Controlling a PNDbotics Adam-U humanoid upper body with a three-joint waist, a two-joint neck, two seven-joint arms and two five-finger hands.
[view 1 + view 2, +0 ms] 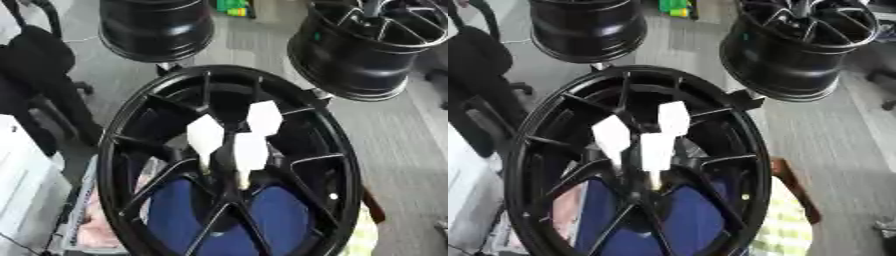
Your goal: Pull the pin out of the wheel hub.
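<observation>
A big black wheel hub [229, 165] is filling the near middle, three white pins [249, 152] sticking up at its centre. No robot hand is showing, so finger state cannot be told. Grey floor [394, 150] is stretching right. Two more black rims [367, 47] are sitting far behind. A dark chair [39, 75] is standing far left; blue cloth [280, 215] is peeking through the spokes.
</observation>
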